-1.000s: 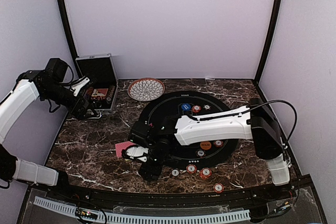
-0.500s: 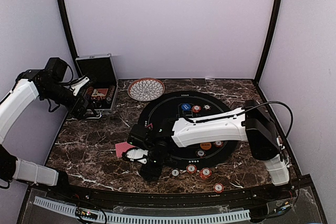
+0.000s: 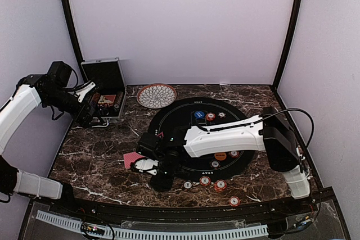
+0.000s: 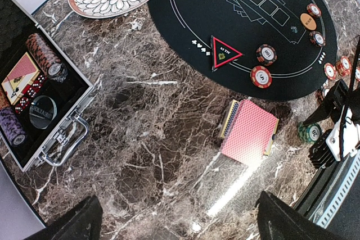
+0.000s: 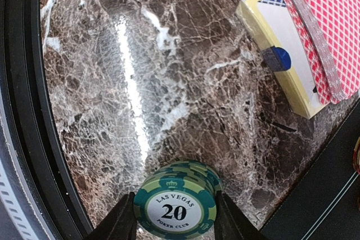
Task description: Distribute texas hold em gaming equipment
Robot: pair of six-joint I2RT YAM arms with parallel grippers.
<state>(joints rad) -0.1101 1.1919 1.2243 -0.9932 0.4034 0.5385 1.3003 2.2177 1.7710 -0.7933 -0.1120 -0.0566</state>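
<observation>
Right fingers [image 5: 121,223] have closed onto green "LAS VEGAS 20 POKER CLUB" chips [image 5: 175,209]; left fingers [image 4: 73,226] gape empty.

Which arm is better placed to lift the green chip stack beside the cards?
The right arm. The right gripper straddles the green chip stack, one finger at each side. The left gripper hangs open above the table, near the silver-edged case, far from that stack.

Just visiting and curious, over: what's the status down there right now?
Left gripper open, empty. Right gripper pinching green chip stack on marble table. Red-backed cards beside, not touching.
</observation>
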